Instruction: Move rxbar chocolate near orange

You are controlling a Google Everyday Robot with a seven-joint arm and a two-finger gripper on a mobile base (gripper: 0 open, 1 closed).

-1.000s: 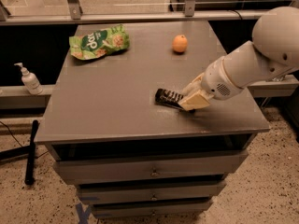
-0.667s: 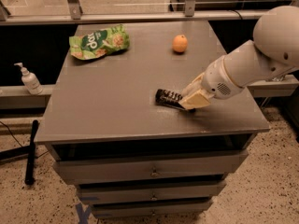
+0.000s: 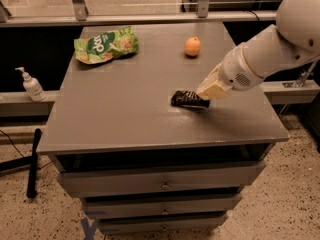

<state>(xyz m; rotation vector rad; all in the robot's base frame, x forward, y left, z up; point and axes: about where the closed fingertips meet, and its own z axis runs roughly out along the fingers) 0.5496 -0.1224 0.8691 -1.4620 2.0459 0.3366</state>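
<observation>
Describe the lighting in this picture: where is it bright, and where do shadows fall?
Camera view: the table top is evenly lit, with a faint sheen beside the rxbar chocolate. The gripper, at the bar's right end, darkens the spot beneath it. The orange and the green snack bag look bright; the recess under the top lies in deep shadow.

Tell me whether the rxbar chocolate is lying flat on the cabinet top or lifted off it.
Lifted: the rxbar chocolate is held just off the cabinet top, one end at the gripper, apart from the orange.
</observation>
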